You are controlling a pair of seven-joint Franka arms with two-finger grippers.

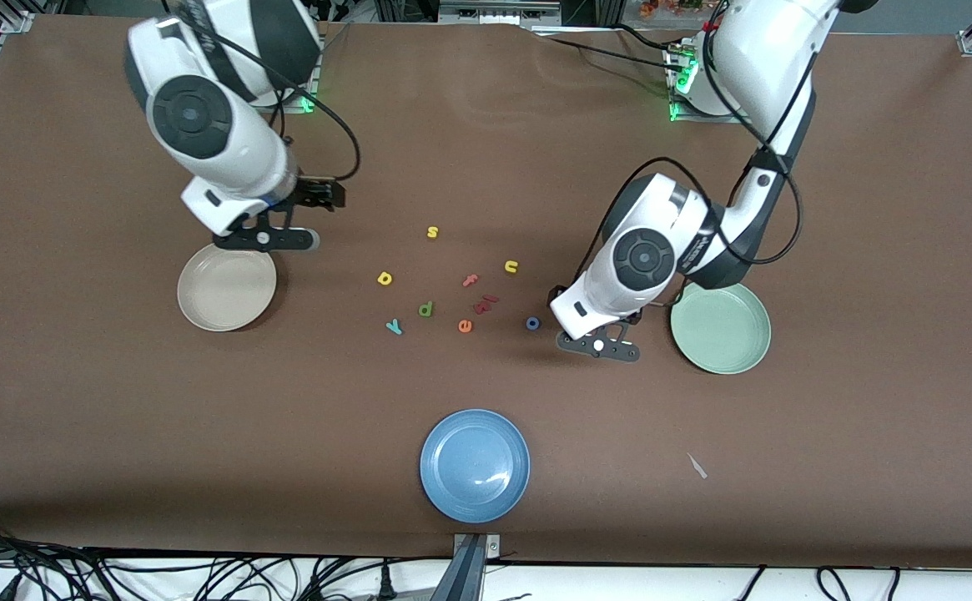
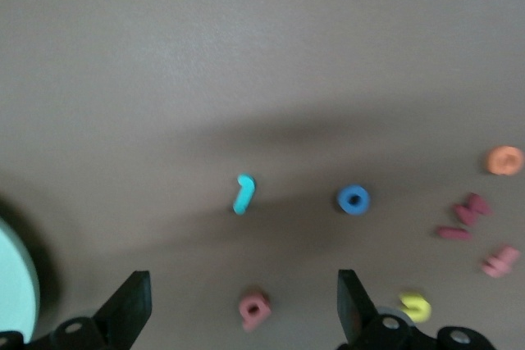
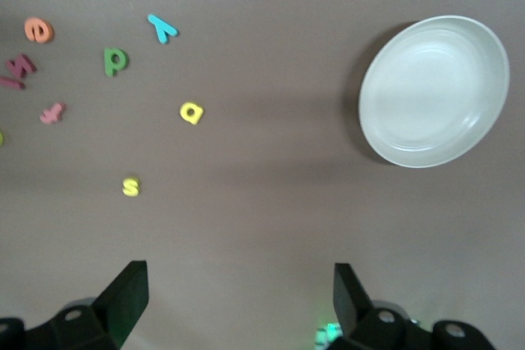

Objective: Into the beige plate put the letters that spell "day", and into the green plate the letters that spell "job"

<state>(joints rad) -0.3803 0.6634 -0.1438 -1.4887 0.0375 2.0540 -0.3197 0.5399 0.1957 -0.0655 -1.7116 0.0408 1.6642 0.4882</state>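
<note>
Front view, nearest first: you've got a glossy blue plate at the camera edge of the brown table, with a small pale scrap toward the left arm's end; what it is can't be made out. Farther in, the left gripper hangs over bare table just beside the pale green plate, fingers spread wide and holding nothing; its arm covers part of that plate's rim. The teal hook "j" and salmon "b" are hidden under that arm here, you only get them in the left wrist view, lying flat and apart from each other. The blue ring "o" sits just beside the gripper, toward the middle. Same depth across the middle: orange "e", teal "y", green "d", all flat foam cutouts, apart from one another. Dark red pieces above the "e" are too small to read. Farther: yellow "a", pink "f", yellow "n", then yellow "s". The beige plate, round and shallow with a raised rim, lies toward the right arm's end, nothing in it. The right gripper hangs over its farther rim, jaws wide apart, nothing held.
</note>
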